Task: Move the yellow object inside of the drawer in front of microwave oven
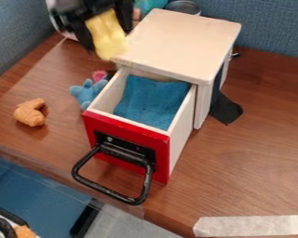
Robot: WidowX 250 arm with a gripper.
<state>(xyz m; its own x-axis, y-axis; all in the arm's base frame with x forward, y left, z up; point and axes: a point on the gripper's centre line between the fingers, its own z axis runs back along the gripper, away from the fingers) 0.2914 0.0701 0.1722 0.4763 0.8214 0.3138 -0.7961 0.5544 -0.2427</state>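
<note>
My black gripper (105,38) hangs at the upper left, beside the cabinet's back left part, shut on the yellow object (108,33). The yellow object hangs down between its two fingers, its lower end near the left edge of the cabinet's top. The small wooden cabinet (182,42) has its drawer (128,142) pulled open toward the front; the drawer has a red front and a black handle. A blue cloth (152,100) lies inside the drawer.
Left of the drawer sit a blue plush toy (87,93) and an orange-brown toy piece (30,113). Behind the cabinet is a round metal item (184,6). A black strap (225,109) lies on its right; white tape (251,226) marks the table's front right.
</note>
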